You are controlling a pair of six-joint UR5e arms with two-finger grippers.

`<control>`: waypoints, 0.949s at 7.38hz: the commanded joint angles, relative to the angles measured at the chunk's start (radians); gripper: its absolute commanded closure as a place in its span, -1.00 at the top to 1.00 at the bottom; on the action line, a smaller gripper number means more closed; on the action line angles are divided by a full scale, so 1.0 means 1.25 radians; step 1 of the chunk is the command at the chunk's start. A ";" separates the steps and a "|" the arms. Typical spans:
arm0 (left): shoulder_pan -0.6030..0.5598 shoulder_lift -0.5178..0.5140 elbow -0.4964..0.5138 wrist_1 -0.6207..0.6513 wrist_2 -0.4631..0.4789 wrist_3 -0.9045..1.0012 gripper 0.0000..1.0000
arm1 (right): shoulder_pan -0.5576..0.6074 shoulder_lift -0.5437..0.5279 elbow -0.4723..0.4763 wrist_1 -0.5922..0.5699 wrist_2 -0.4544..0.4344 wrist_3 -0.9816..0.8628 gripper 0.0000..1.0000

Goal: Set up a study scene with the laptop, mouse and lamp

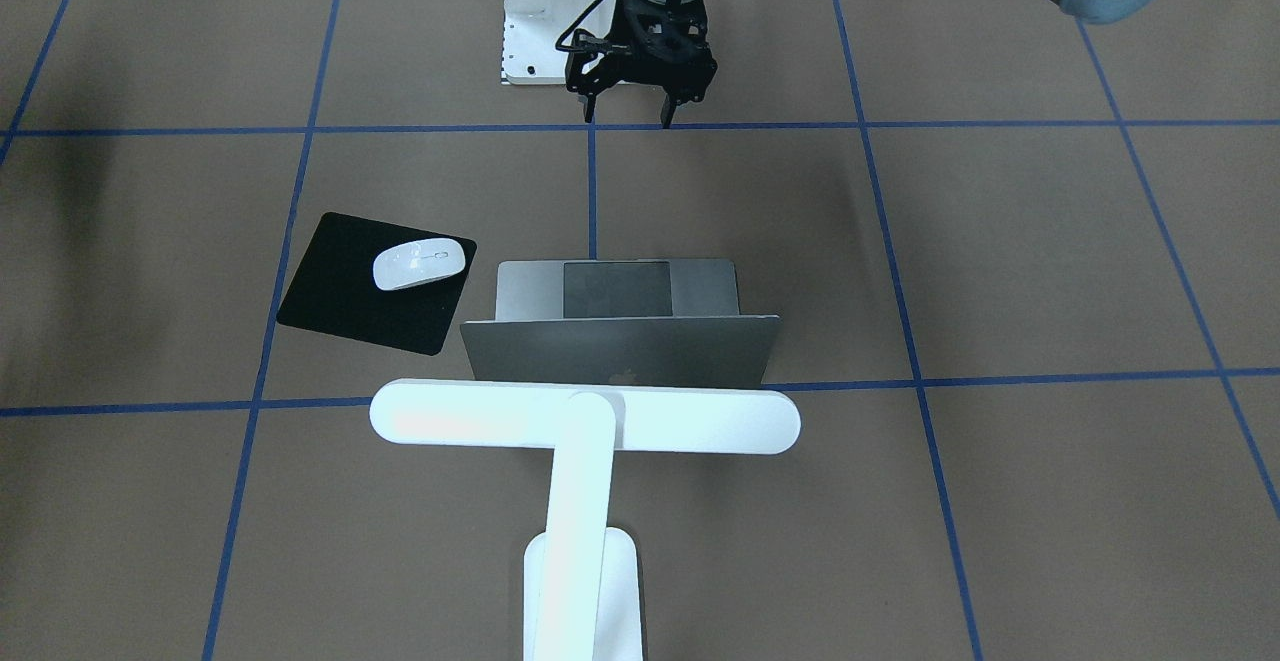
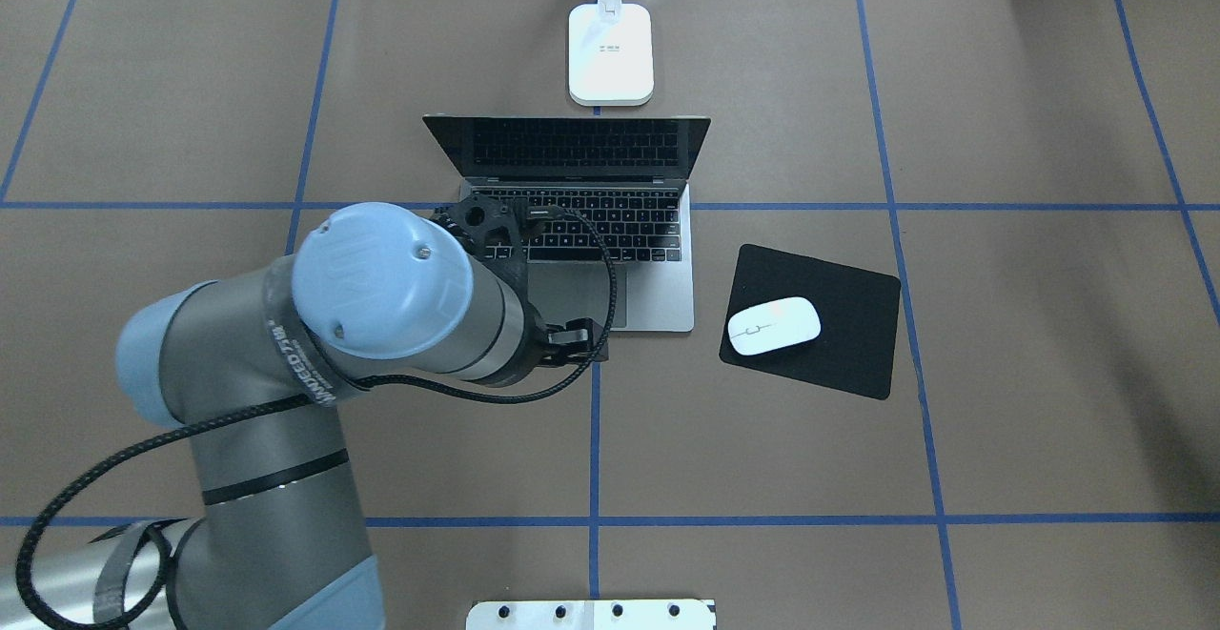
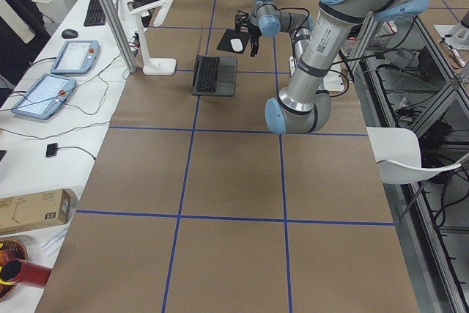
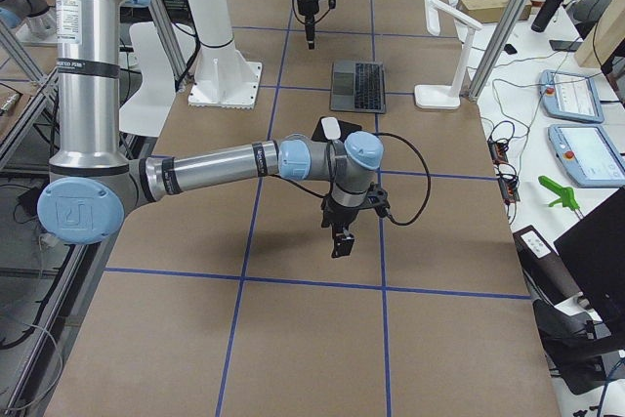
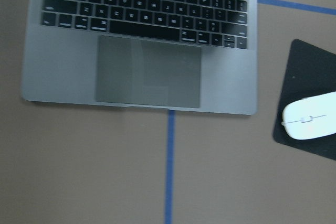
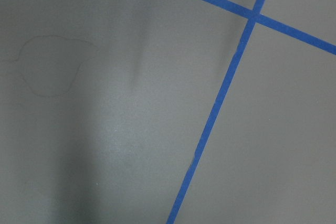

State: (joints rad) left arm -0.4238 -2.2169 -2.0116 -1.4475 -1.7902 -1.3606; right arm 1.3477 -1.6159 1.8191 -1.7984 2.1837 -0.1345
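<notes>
Three items arranged for study.
Mouse (image 2: 774, 326) laid on a mat (image 2: 858, 349) beside the opened laptop (image 2: 653, 292), lamp (image 1: 585, 419) stood behind its lid to light the keys; left gripper (image 1: 628, 119) held spread and empty over its front edge; the right gripper (image 4: 342, 239) is open and empty.

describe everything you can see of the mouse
The mouse is a small, glossy white oval, plastic by the look, with a thin dark line mark on its top. It lies flat on a thin black mat, on the half nearer the open laptop, which stands to its left in the overhead view. It touches only the mat.
</notes>
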 commanded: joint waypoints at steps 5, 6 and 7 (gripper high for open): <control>-0.159 0.213 -0.072 0.017 -0.128 0.201 0.88 | 0.121 0.016 0.000 0.008 0.068 -0.002 1.00; -0.198 0.254 -0.071 0.016 -0.156 0.250 0.88 | 0.121 0.016 -0.002 0.008 0.067 -0.004 1.00; -0.245 0.286 -0.071 0.016 -0.191 0.304 0.88 | 0.131 0.019 -0.001 0.007 0.069 -0.004 1.00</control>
State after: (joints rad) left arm -0.6606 -1.9150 -2.0998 -1.4290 -1.9799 -1.0663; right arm 1.4994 -1.5944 1.8183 -1.7894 2.2683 -0.1373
